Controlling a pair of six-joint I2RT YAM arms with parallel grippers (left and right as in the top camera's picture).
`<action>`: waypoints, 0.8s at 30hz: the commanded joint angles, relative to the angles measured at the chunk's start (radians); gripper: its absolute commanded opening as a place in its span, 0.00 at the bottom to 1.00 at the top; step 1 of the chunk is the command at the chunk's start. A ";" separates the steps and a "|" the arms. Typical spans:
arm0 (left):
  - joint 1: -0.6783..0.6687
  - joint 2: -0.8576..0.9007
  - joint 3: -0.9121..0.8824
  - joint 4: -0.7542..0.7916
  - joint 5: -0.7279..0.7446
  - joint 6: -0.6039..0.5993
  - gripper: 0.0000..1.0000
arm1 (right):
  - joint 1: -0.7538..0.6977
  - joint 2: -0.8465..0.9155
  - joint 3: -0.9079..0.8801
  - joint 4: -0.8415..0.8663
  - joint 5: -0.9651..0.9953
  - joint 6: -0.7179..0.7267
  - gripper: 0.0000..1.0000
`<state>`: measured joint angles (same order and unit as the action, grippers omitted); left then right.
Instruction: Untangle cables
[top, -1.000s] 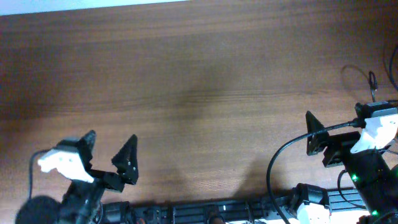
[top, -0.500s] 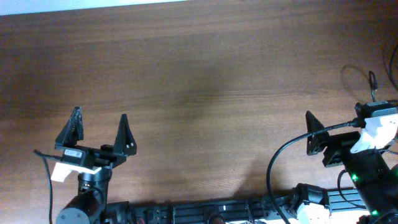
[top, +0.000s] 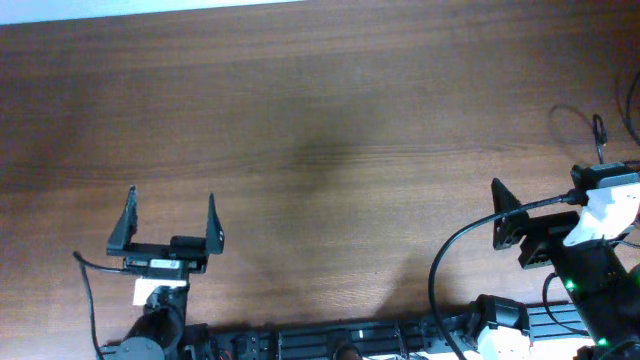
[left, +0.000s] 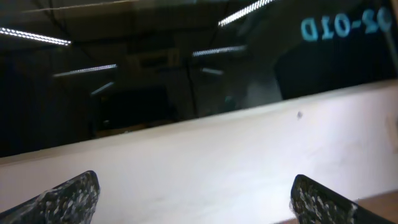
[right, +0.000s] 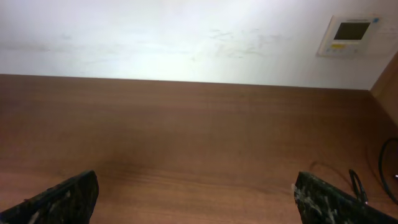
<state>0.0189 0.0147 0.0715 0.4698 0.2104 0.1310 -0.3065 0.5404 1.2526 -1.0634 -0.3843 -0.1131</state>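
One thin black cable (top: 590, 125) lies as a loose loop with a small plug end at the table's far right edge. In the right wrist view the same cable (right: 354, 180) shows at the lower right. Other cables are in view on the arms. My left gripper (top: 170, 212) hovers at the front left, open, fingers pointing to the far side, nothing between them. Its wrist view shows the open left gripper (left: 199, 199) facing a white wall and a dark window. My right gripper (top: 545, 195) sits at the front right, below the loop. The right gripper (right: 196, 196) is open over bare wood.
The brown wooden table (top: 320, 130) fills the overhead view. A thick black arm cable (top: 445, 265) arcs by the right arm's base. The arms' mounting rail (top: 350, 335) runs along the front edge. A small wall panel (right: 348, 34) hangs behind the table.
My left arm has swung round: its gripper turned from tilted to pointing straight away and shifted slightly right. It stayed open. The right arm has not moved.
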 joint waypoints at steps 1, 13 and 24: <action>-0.011 -0.009 -0.063 -0.011 -0.138 0.103 0.99 | 0.008 0.003 -0.006 0.003 -0.005 -0.006 0.99; -0.017 -0.010 -0.063 -0.490 -0.270 0.101 0.99 | 0.008 0.003 -0.006 0.003 -0.005 -0.006 0.99; -0.017 -0.010 -0.063 -0.553 -0.267 -0.049 0.99 | 0.008 0.003 -0.006 0.003 -0.005 -0.006 0.99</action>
<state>0.0067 0.0135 0.0101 -0.0750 -0.0422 0.1822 -0.3065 0.5404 1.2526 -1.0634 -0.3843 -0.1131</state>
